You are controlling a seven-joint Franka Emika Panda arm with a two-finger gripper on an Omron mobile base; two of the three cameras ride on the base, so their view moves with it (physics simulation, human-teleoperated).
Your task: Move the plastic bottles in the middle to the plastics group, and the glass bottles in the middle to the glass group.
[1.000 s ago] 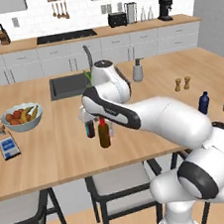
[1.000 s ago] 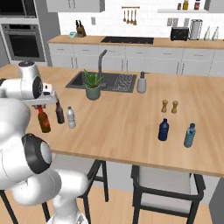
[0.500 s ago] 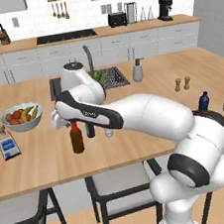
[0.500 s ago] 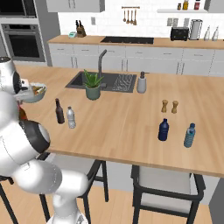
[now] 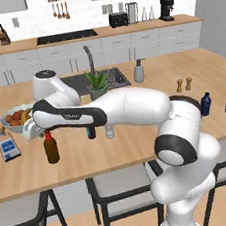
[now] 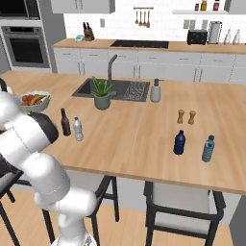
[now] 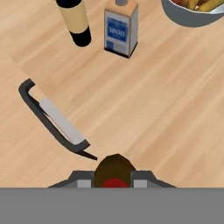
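as the arm swung left across the counter over the last second: the brown bottle (image 5: pixel 51 148) went with it, from the middle toward the fruit bowl (image 5: pixel 16 117) end.
gripper (image 5: pixel 46 132): fingers clamped on the brown bottle's red-capped neck, bottle upright, base low over the wood.
glass group: flat blue-labelled bottle (image 7: pixel 121 29) near, ahead in the hand view.
left in middle: near-black bottle (image 6: pixel 65 122), clear water bottle (image 6: pixel 77 129), side by side.
judgement: set-down next, two transfers remain.

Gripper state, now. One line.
Gripper: shut on the brown bottle, gripped at its red-capped neck, near the flat blue-labelled bottle.
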